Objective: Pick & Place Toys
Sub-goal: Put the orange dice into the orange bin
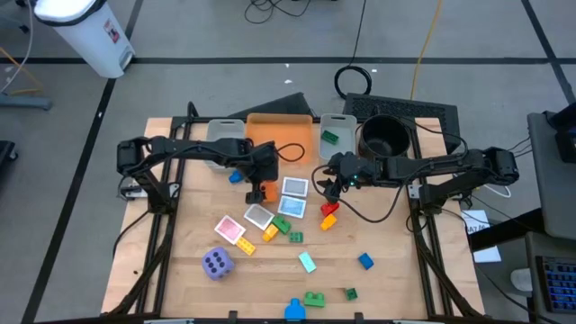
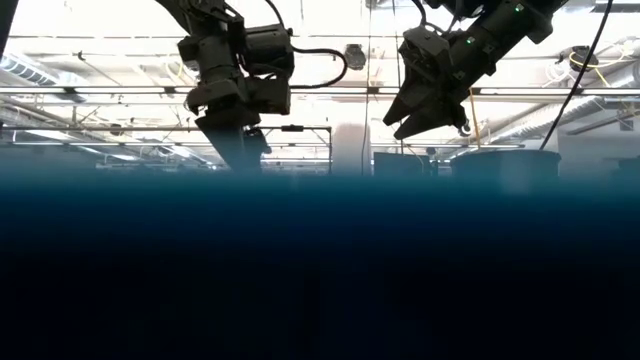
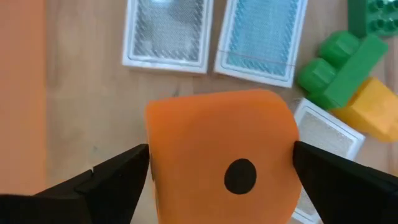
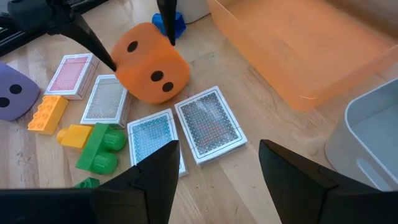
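1. The orange die (image 3: 221, 165) is sitting on the tabletop toward its far edge, just before the orange bin (image 1: 278, 133); cards (image 4: 208, 123) are lying beside it.
2. My left gripper (image 3: 221, 171) is straddling it, fingers spread wide on either side, apparently not pressing.
3. My right gripper (image 4: 214, 177) is hovering nearby, half open, holding nothing; the left is nearer.

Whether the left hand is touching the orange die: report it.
Cannot tell. In the left wrist view the left hand closely flanks the orange die on both sides; neither gap nor press shows plainly.
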